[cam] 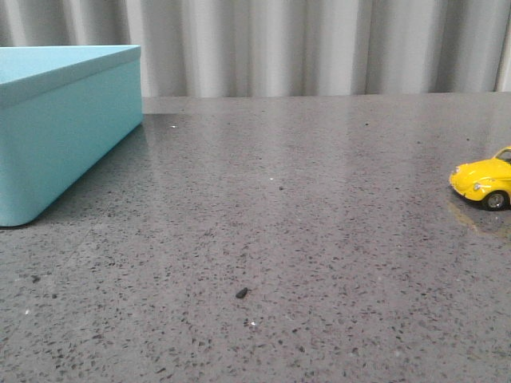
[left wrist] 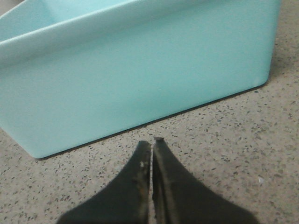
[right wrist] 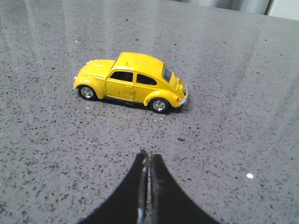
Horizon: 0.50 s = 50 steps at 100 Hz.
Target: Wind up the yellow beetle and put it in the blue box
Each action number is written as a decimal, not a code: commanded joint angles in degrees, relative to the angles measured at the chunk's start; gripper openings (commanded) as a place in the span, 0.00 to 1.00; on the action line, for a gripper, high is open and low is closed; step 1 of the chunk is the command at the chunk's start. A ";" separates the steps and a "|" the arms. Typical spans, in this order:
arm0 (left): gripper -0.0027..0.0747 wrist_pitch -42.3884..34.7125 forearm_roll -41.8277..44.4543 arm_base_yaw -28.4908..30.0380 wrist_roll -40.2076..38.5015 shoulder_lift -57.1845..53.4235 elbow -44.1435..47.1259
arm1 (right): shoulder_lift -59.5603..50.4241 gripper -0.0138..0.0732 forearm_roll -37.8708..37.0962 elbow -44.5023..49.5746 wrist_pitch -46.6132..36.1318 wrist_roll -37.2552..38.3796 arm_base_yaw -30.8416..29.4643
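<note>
The yellow beetle (cam: 484,182) stands on its wheels at the right edge of the front view, partly cut off. In the right wrist view the yellow beetle (right wrist: 131,82) sits side-on on the table, a short way beyond my right gripper (right wrist: 150,155), which is shut and empty. The blue box (cam: 56,120) stands at the far left of the front view. In the left wrist view the blue box (left wrist: 140,74) fills the far side, its long wall facing my left gripper (left wrist: 153,142), which is shut, empty and just short of it. Neither gripper shows in the front view.
A grey speckled tabletop (cam: 279,239) carries both things. A small dark speck (cam: 241,293) lies near the front middle. A pleated grey curtain (cam: 319,40) hangs behind the table's far edge.
</note>
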 commanded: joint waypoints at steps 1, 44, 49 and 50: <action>0.01 -2.35 -1.10 0.15 -0.31 -1.87 1.56 | -0.79 0.11 0.35 1.46 -1.85 -0.72 -0.03; 0.01 -2.35 -1.75 0.15 -0.31 -1.87 1.56 | -0.79 0.11 0.35 1.46 -1.85 -0.72 -0.03; 0.01 -2.35 -1.75 0.15 -0.31 -1.87 1.56 | -0.79 0.11 0.35 1.46 -1.85 -0.72 -0.03; 0.01 -2.35 -1.75 0.15 -0.31 -1.87 1.56 | -0.79 0.11 0.35 1.46 -1.85 -0.72 -0.03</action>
